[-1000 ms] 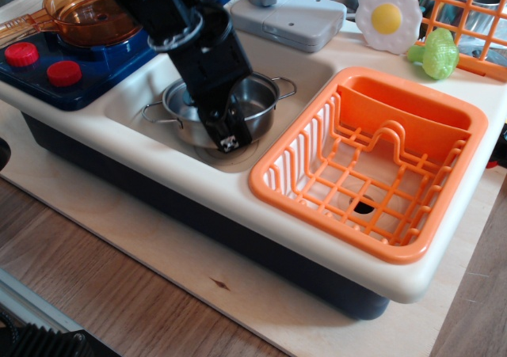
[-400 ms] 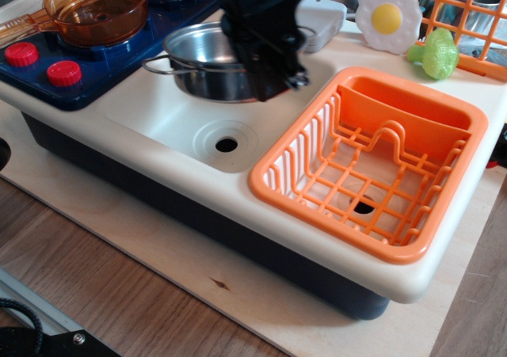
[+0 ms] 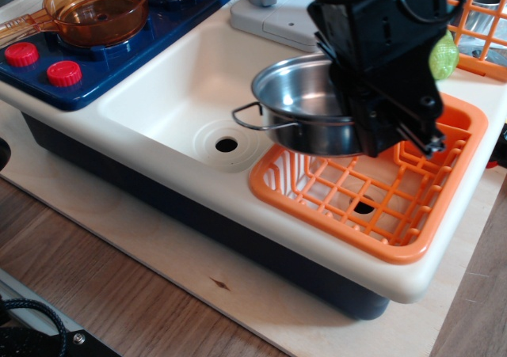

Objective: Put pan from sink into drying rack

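I've got my gripper point(image 3: 396, 127) pinching the pan point(image 3: 305, 108) by its rim, over the rack's point(image 3: 333, 203) left part. Should center it over the rack, then lower gently.

Pan in the air above the rack, right of the sink.

Held by the gripper point(image 3: 396, 131) at its right rim, the pan point(image 3: 305, 108) over the left part of the drying rack point(image 3: 348, 195), clear of its bottom. Left of the rack, the sink point(image 3: 178, 88), drain hole at its near side. Further left, a stove point(image 3: 103, 52) with a long-handled pan point(image 3: 95, 9) on it. Behind the sink, a faucet base point(image 3: 273, 17).
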Action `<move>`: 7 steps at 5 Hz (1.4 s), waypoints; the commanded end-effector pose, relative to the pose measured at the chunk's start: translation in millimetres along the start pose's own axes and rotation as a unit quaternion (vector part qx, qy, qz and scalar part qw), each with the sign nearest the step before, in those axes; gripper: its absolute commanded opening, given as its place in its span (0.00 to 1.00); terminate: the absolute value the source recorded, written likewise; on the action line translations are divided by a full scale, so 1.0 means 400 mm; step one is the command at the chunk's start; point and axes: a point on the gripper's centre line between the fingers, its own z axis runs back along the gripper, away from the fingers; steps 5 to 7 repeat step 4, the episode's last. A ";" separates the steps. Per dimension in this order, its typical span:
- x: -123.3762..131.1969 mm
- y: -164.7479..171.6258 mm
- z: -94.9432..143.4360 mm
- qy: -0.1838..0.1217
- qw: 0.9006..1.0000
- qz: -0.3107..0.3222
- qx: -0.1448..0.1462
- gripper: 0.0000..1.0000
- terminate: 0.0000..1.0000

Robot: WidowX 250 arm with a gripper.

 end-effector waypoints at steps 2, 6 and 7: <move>0.090 -0.051 -0.034 -0.084 0.993 -0.075 -0.022 1.00 0.00; 0.090 -0.051 -0.034 -0.084 0.993 -0.075 -0.022 1.00 1.00; 0.090 -0.051 -0.034 -0.084 0.993 -0.075 -0.022 1.00 1.00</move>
